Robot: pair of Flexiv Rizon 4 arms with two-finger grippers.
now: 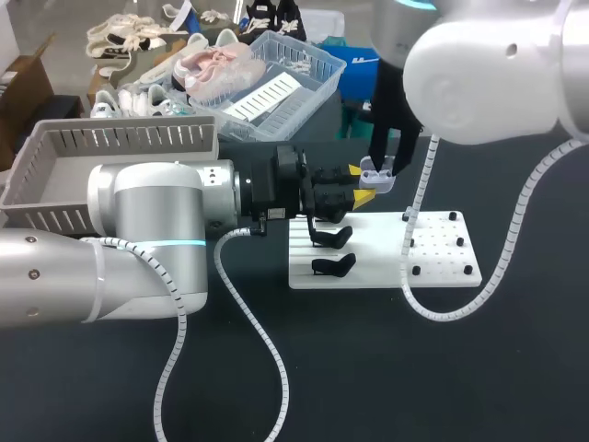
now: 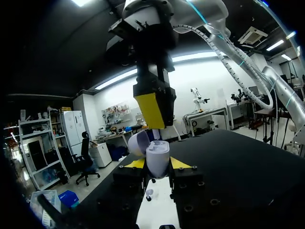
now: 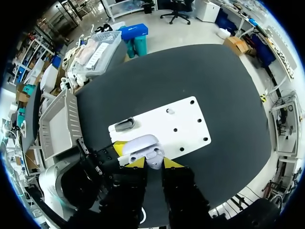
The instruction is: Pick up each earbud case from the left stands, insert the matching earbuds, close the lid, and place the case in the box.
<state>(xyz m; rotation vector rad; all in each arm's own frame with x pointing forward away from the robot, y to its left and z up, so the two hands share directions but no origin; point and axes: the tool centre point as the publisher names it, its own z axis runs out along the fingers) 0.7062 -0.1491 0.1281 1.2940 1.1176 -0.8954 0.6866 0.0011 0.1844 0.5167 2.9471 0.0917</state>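
**Case held up for loading, right arm over the top**

The left gripper is clamped on the earbud case, one yellow tip pressed to each flank. The pale lilac case is upright in that pinch, raised above the white board. The lid is swung back and open. The hold looks deliberate: gripped low on the body, it leaves the mouth of the case free and facing up.

The right gripper hangs straight down over that open mouth, all but touching it. From its own wrist view the case's hollows sit directly beneath it, so I judge this to be the insertion step. It is still pinching something, most likely an earbud. Something pale sits right there, but it merges with the case.

Two black stands sit on the left part of the board with nothing on them. The grey slotted box waits well off to the left, beside the left arm.

The lid is not yet shut and the case is not yet in the box. The risk is a seating push from above twisting the case in a side-on grip.
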